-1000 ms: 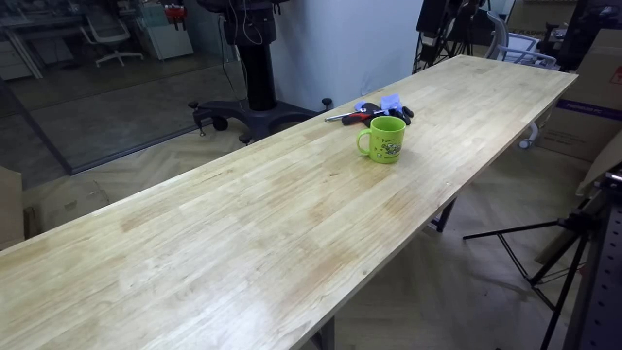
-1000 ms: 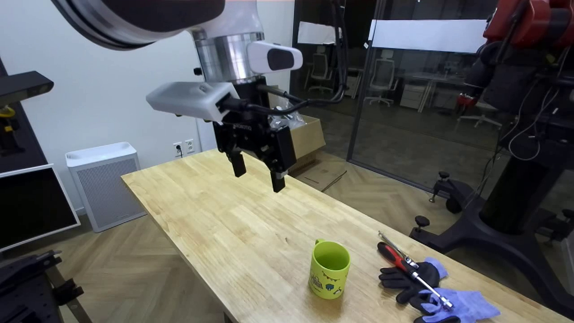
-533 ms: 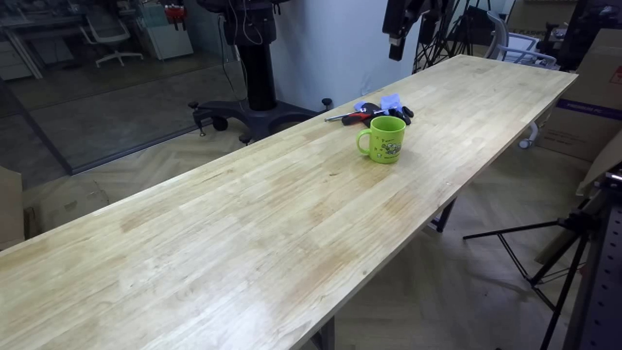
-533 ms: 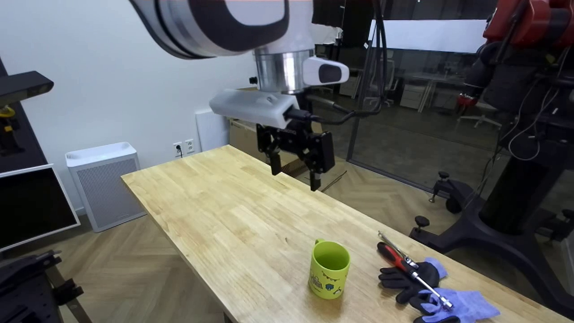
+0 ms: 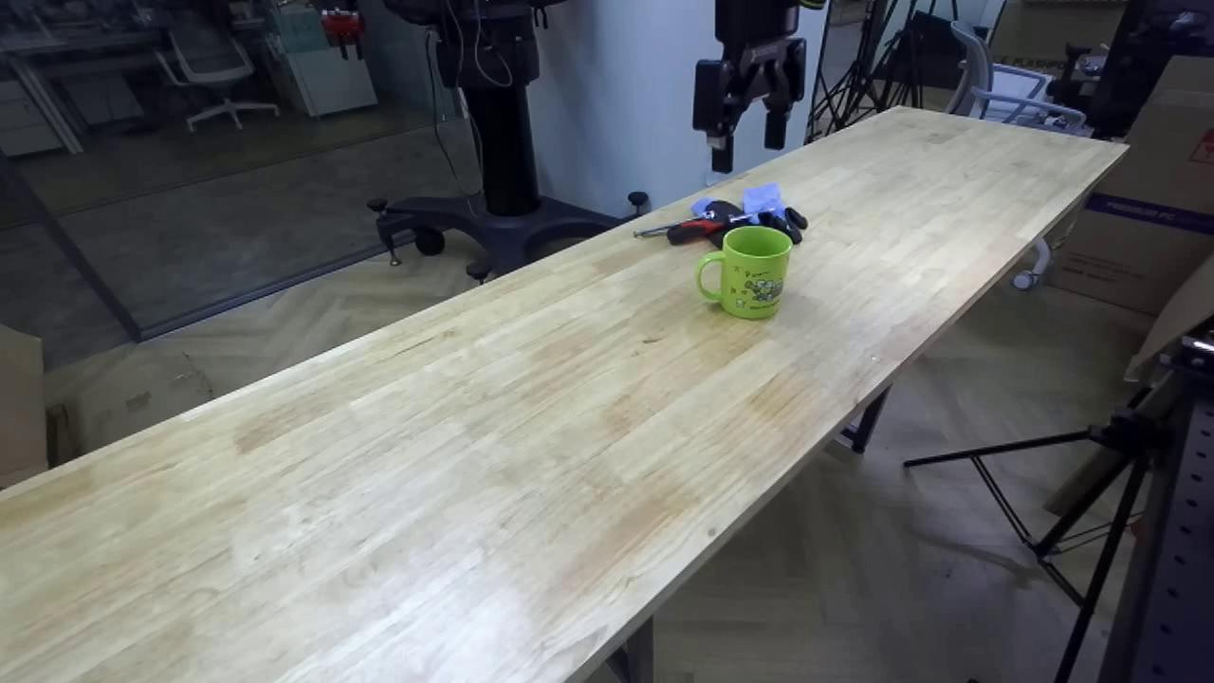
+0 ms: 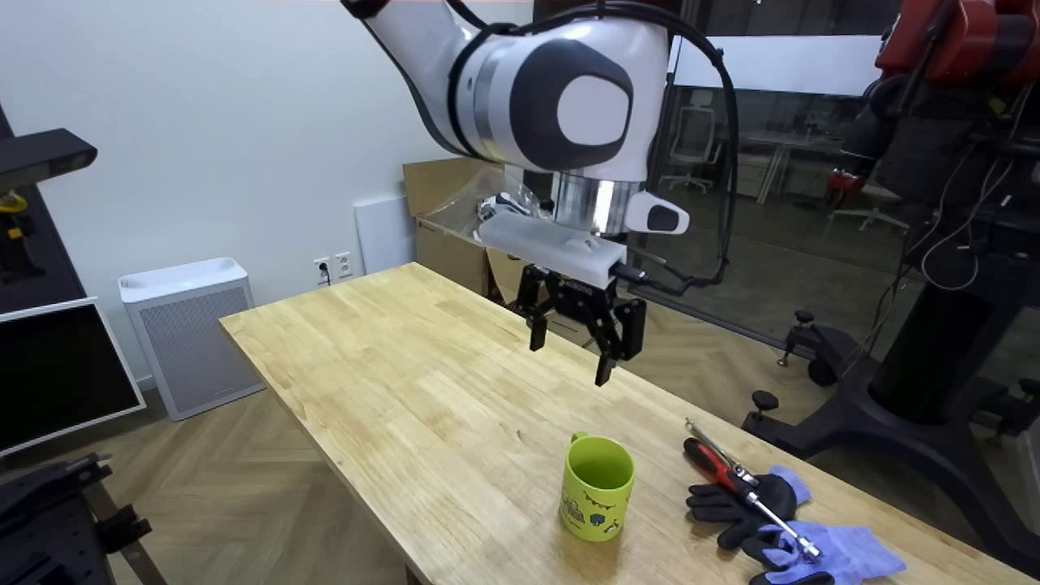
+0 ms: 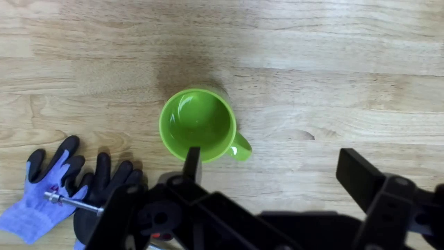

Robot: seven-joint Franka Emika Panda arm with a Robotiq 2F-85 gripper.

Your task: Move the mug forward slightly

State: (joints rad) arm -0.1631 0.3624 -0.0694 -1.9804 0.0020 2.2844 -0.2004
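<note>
The lime-green mug stands upright on the wooden table in both exterior views (image 5: 752,285) (image 6: 597,497). In the wrist view I look down into the empty mug (image 7: 198,116), and its handle points to the lower right. My gripper (image 6: 569,356) is open and empty, held above the table and apart from the mug. It also shows high in an exterior view (image 5: 749,145). In the wrist view the gripper (image 7: 270,158) has its jaws wide apart, and the left finger overlaps the mug's near rim; the handle lies in the span between them.
Dark and blue work gloves (image 6: 845,552) lie beside the mug, with a red-and-black-handled ratchet tool (image 6: 715,465) on them. They sit near the table's long edge. A wheeled black stand (image 6: 902,406) is on the floor beyond that edge.
The arm and open gripper have moved across and down toward the mug, coming further into sight in the exterior view where they were only partly seen a second ago. The mug has not moved.
</note>
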